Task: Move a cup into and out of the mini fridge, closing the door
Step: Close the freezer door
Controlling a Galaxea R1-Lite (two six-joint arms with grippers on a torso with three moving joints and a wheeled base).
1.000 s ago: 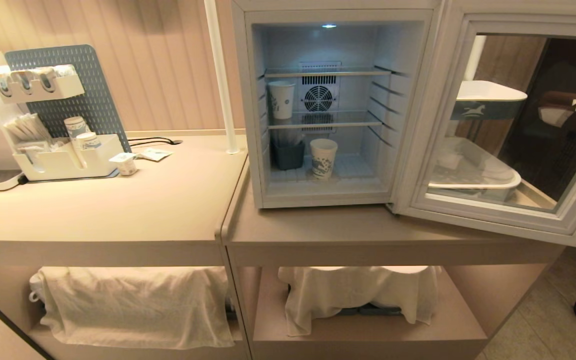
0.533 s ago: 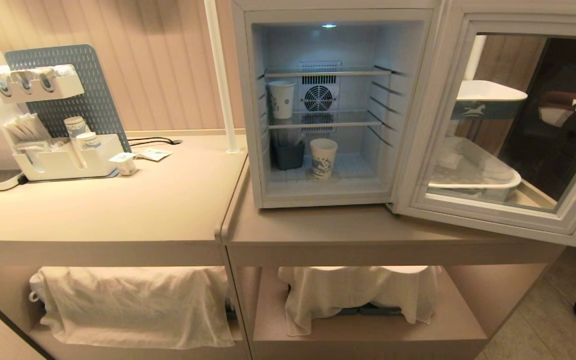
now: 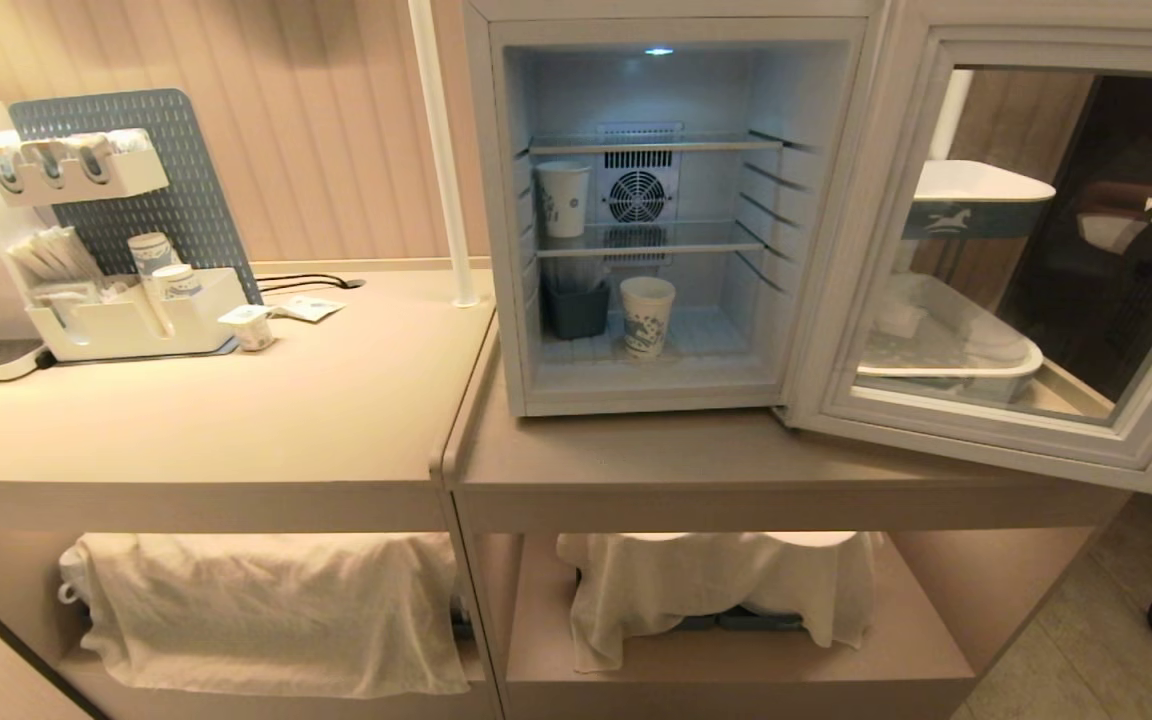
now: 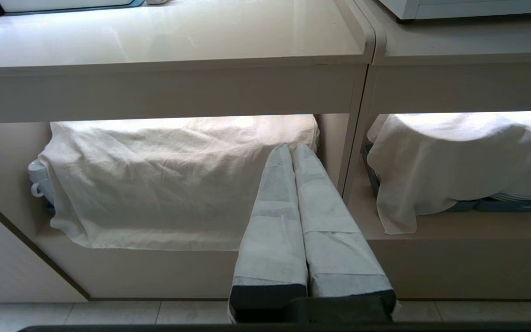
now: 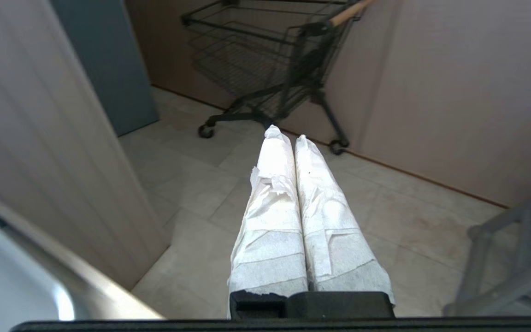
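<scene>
The white mini fridge stands on the right counter with its inside lit. Its door hangs wide open to the right. A white paper cup with blue print stands upright on the fridge floor. A second like cup stands on the middle wire shelf at the left. Neither arm shows in the head view. My left gripper is shut and empty, low in front of the cloth-covered lower shelf. My right gripper is shut and empty, out over the tiled floor.
A dark grey bin sits in the fridge beside the lower cup. A white organiser with stacked cups and a small tub stand on the left counter. A white pole rises left of the fridge. A shopping cart stands beyond the right gripper.
</scene>
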